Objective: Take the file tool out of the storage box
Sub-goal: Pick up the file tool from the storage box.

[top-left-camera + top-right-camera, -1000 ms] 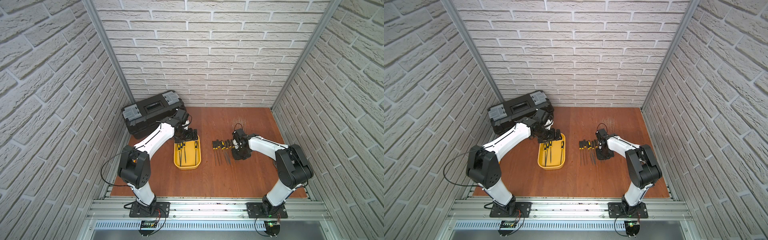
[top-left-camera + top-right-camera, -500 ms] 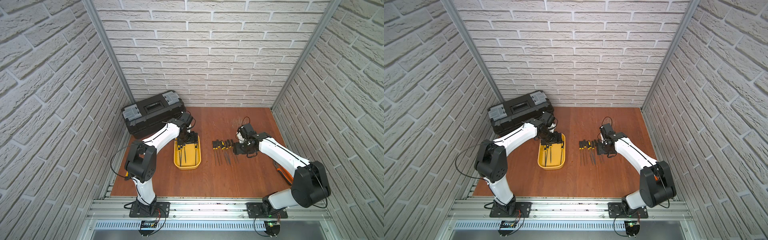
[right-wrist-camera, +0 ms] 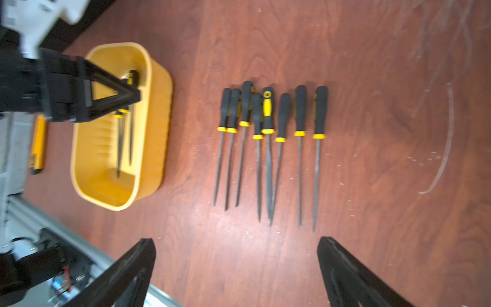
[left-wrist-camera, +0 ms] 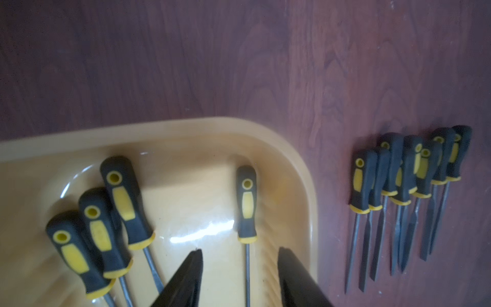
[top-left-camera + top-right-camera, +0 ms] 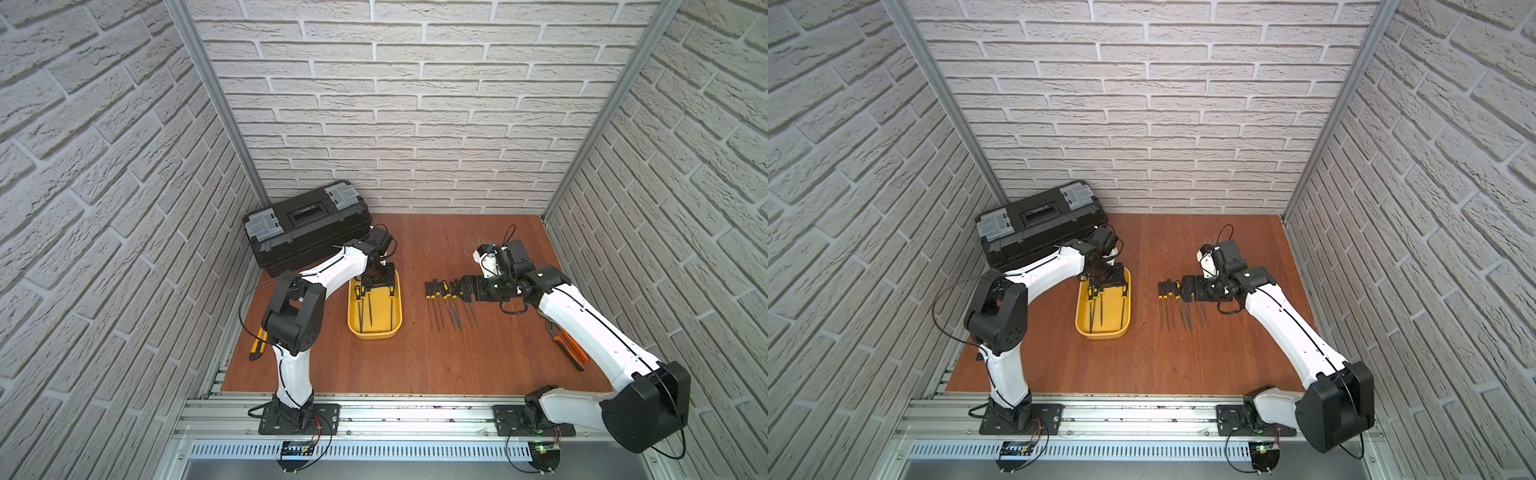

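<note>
The left gripper (image 4: pixel 240 250) reaches down into the far end of the storage box (image 4: pixel 305 170), its jaws partly apart and straddling the thin shaft of the lone file tool (image 4: pixel 247 204) just below its black and yellow handle. Neither fingertip visibly touches the shaft, so nothing is grasped. That file lies along the box's right wall, handle towards the far end, and three more files (image 4: pixel 117 202) lie bunched against the box's left wall. In both top views the left gripper (image 5: pixel 376 282) (image 5: pixel 1106 286) sits over the far end of the yellow box (image 5: pixel 374 334) (image 5: pixel 1100 334). The right gripper (image 3: pixel 236 240) is spread wide and empty, held above the table to the right of the box, beside the handle ends of a row of files (image 3: pixel 268 114) laid out side by side on the wood; that row (image 5: pixel 446 291) lies near the box's right side, apart from it. The table (image 5: pixel 415 361) is reddish-brown wood with faint scratches. A black toolbox (image 5: pixel 307 224) with grey latches stands behind the box to its left. A yellow utility knife (image 5: pixel 257 345) lies at the table edge left of the box, and orange-handled pliers (image 5: pixel 567 345) lie well to its right. White brick-pattern walls (image 5: pixel 415 124) close in three sides.
</note>
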